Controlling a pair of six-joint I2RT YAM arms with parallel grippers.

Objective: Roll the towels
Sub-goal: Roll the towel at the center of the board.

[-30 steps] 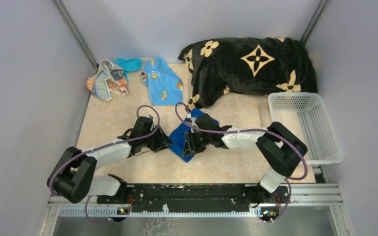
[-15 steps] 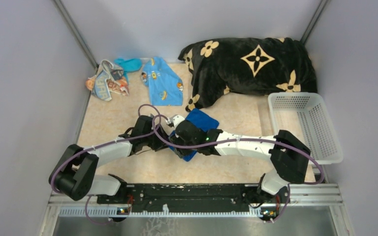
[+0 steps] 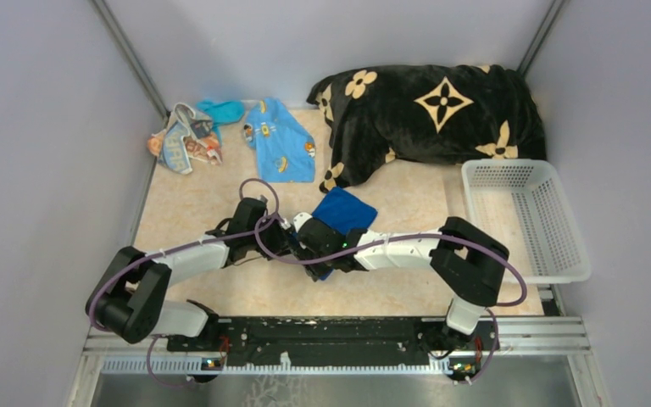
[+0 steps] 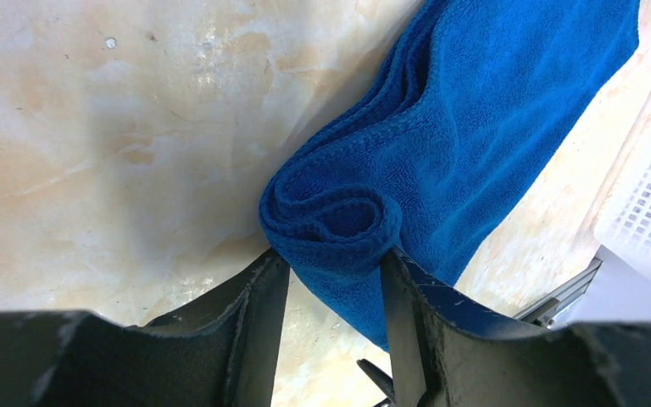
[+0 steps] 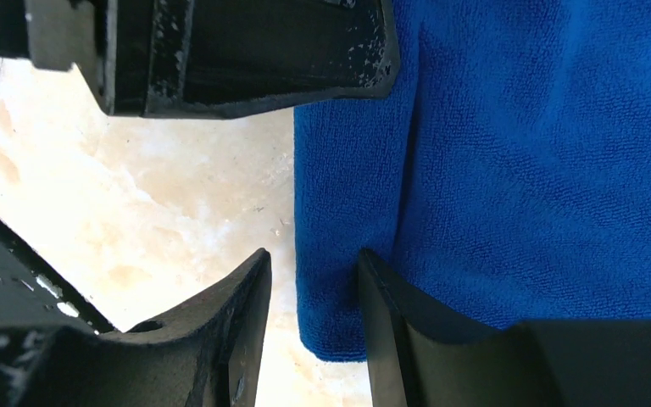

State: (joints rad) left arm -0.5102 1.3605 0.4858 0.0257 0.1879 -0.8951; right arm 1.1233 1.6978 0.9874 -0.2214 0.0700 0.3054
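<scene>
**One towel begun, three not yet touched**

**Top external.** The dark blue towel (image 3: 345,209) lies mid-table with its far half flat. The left arm (image 3: 191,259) and right arm (image 3: 407,246) cross over its near end, hiding both claws and any roll. At the far left the striped towel (image 3: 180,142) sits crumpled, and the turquoise towel (image 3: 223,110) peeks out behind it, mostly covered. The light blue printed towel (image 3: 280,144) lies spread. None of these three is rolled, so most of the job looks to be left.

**Left wrist.** The left gripper (image 4: 331,275) pinches the dark blue towel's curled end between its fingertips. It looks like about one loose turn, with the folded remainder running off flat. The frame cuts off the far end.

**Right wrist.** The right gripper (image 5: 314,263) has its jaws narrowly parted and holds nothing. The towel's edge and bare table (image 5: 136,186) show in the gap. Whether the finger over the cloth touches it cannot be told. The left gripper's fingers block the top of the view, hiding the roll.
</scene>
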